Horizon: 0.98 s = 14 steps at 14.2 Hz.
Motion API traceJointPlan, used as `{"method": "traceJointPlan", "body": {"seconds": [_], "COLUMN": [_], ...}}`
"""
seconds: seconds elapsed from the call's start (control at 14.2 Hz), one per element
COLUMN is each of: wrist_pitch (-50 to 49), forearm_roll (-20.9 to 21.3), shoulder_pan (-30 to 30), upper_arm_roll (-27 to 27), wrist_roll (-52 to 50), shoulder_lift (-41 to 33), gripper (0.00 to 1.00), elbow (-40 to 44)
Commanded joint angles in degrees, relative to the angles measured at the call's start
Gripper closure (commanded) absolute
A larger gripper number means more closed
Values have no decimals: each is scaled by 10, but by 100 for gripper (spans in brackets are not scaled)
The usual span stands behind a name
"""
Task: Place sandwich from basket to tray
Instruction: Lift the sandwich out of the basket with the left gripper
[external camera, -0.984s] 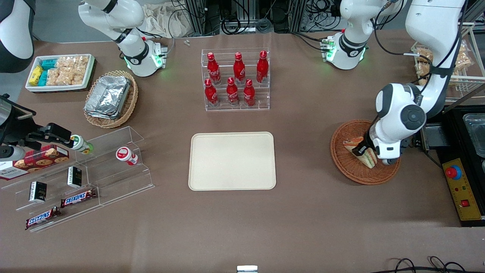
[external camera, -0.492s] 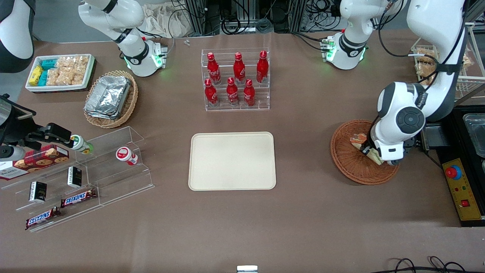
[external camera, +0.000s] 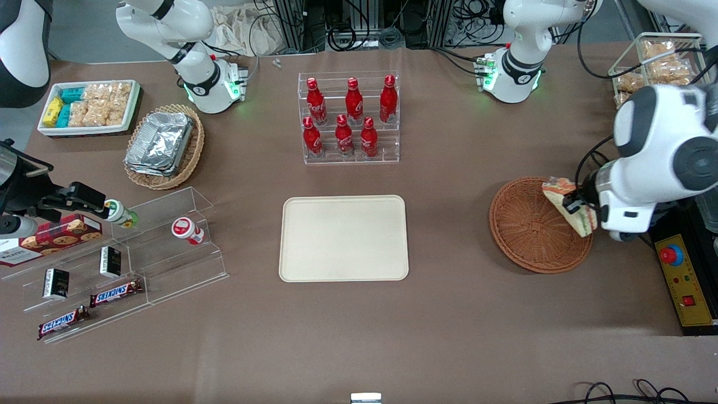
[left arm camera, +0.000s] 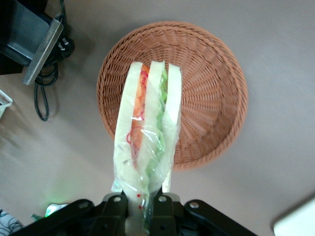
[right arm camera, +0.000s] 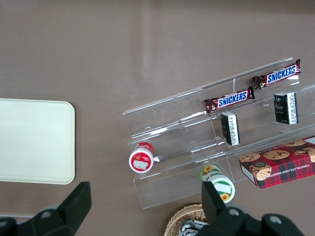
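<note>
My left gripper (external camera: 580, 209) is shut on the sandwich (external camera: 567, 203), a plastic-wrapped wedge of white bread with orange-red and green filling. It holds the sandwich lifted above the rim of the reddish-brown wicker basket (external camera: 527, 230), at the basket's edge toward the working arm's end. In the left wrist view the sandwich (left arm camera: 146, 132) hangs from the gripper (left arm camera: 143, 206) above the empty basket (left arm camera: 211, 93). The cream-beige tray (external camera: 344, 238) lies flat at the table's middle, toward the parked arm from the basket, with nothing on it.
An acrylic rack of red bottles (external camera: 349, 116) stands farther from the front camera than the tray. A black unit with a yellow control box (external camera: 684, 280) sits beside the basket at the working arm's end. A tan basket of foil containers (external camera: 164, 145) and acrylic snack shelves (external camera: 120, 264) lie toward the parked arm's end.
The gripper has risen out of the basket with the sandwich and shifted toward the working arm's end; the basket is now empty.
</note>
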Motion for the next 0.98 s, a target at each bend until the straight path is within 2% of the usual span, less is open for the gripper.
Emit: {"method": "traceJointPlan", "body": {"seconds": [0.0,0.14,0.21,0.28,0.49,0.7,0.91], "wrist_pitch": [-49,-51,-50,-45,-36,-24,36], "forearm_roll": [-24,-25,-25,-24,-24,-19,-20], "shoulder_pan": [6,-2,-2,-2,-20,-85,-134], "upper_arm_roll": [-2,-8,-28,-56,-107,-113,-113], "wrist_roll": [65,96,92,86,60,42,41], "shoulder_lift": [10,9,12,17,43,72,86], "gripper": [100,100,95,86,88,92,95], "elbow": [54,58,60,61,80,107,106]}}
